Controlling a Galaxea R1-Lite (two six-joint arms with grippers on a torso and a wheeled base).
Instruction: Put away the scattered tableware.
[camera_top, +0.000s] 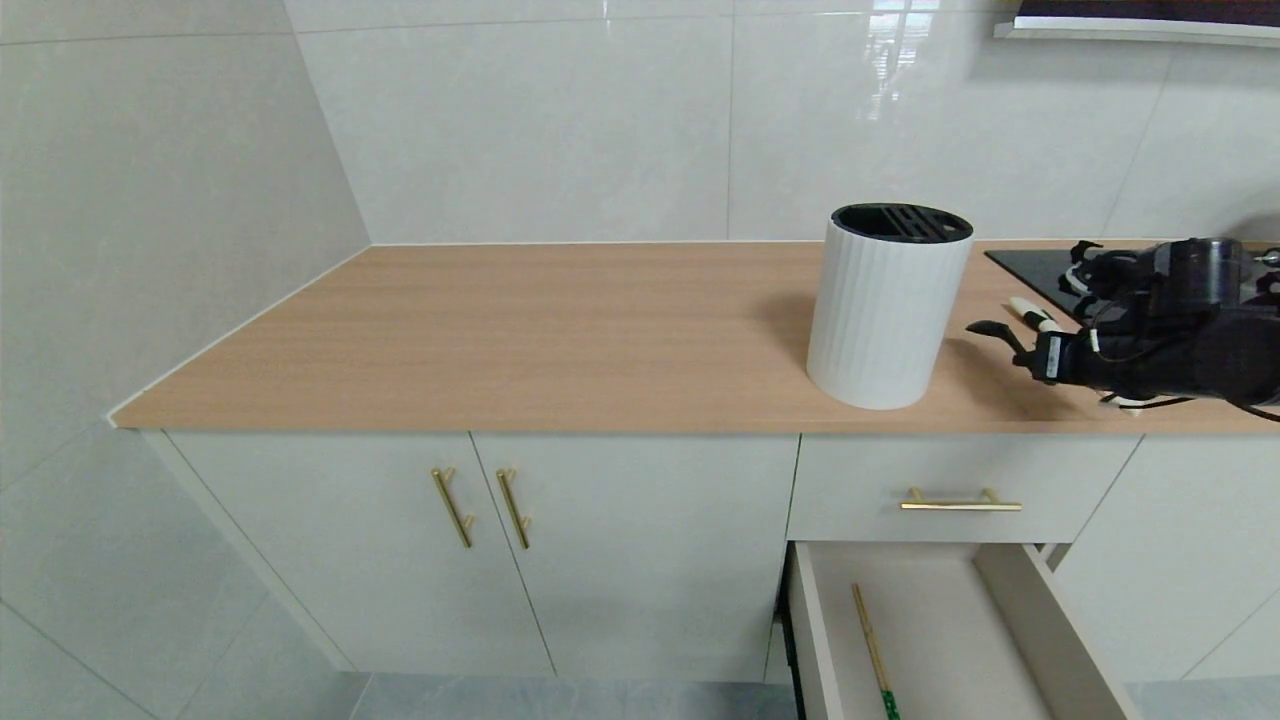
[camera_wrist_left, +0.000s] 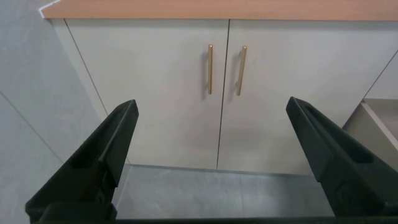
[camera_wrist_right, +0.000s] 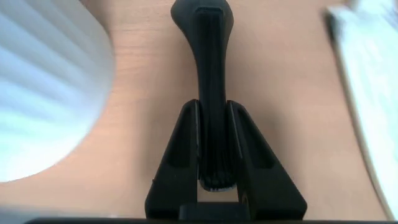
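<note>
- right gripper (camera_wrist_right: 214, 112) clamped on a slim black plastic utensil (camera_wrist_right: 202, 25), fingers pinching its smooth shaft near one end
- rounded end sticks out ahead, the other end shows between the fingers, but can't tell what kind of utensil it is
- it's held roughly level just above the light wooden countertop (camera_top: 500, 330), just beside the white ribbed cylindrical holder (camera_top: 888, 305) with the black slotted top
- my read: the pinch across the shaft is there to stop it swivelling in transit
- likely target is either the holder slots or the open white drawer (camera_top: 960, 620) under the counter; slots would need a lift and a tilt toward upright
- drawer has a wooden chopstick with a green end (camera_top: 870, 645) lying lengthwise in it, so it looks like the drop-off for long pieces
- white-handled utensil with a dark tip (camera_top: 1035, 315) lies on the counter beyond the gripper, near the black glass cooktop (camera_top: 1030, 268); not yet put away
- left gripper (camera_wrist_left: 211, 106) spread wide, holding nothing, low down facing the white cabinet doors (camera_wrist_left: 155, 93) with gold bar handles, out of the right arm's way
- risk: holder sits close, a sideways swing could knock it
</note>
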